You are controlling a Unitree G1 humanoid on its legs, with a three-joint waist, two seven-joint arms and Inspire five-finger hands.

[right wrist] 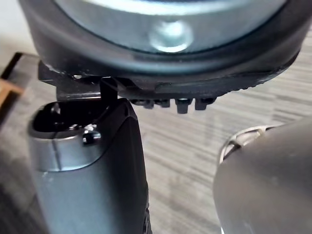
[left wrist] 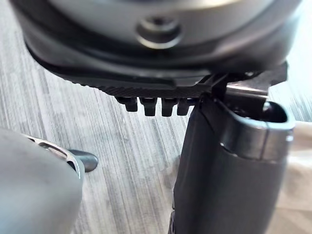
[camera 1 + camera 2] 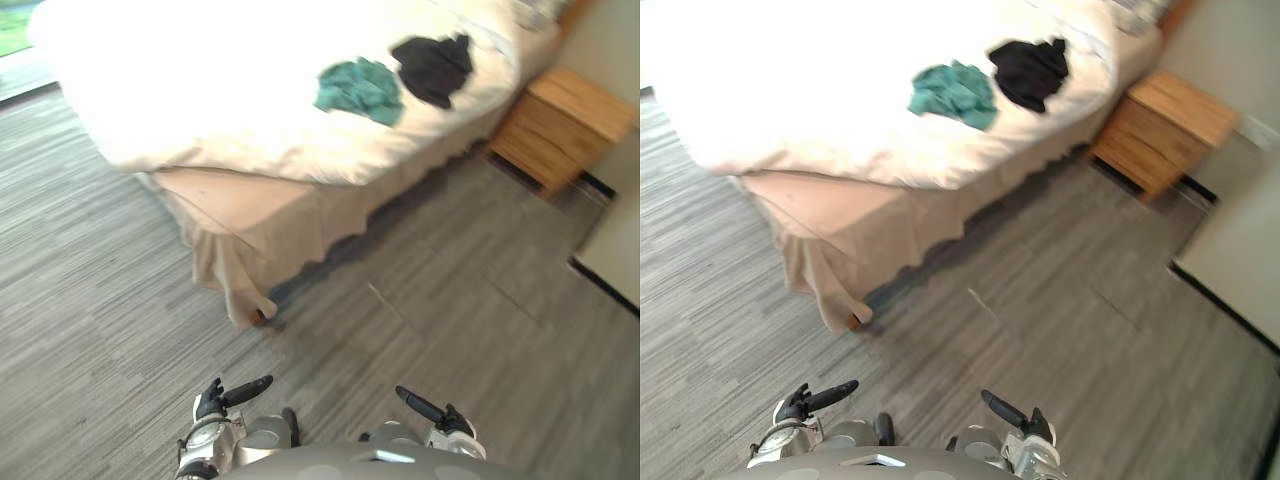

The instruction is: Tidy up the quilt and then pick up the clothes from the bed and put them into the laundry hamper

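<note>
Left robot hand (image 3: pixel 214 400) and right robot hand (image 3: pixel 448 420) are held low in front of the body, well apart. Each thumb projects inward toward the other hand. Fingers (image 2: pixel 152 107) are relaxed and uncurled. Both hands are empty.

I can read no lettering, label, brand mark, number or sign on anything in my camera feeds at this moment.
</note>
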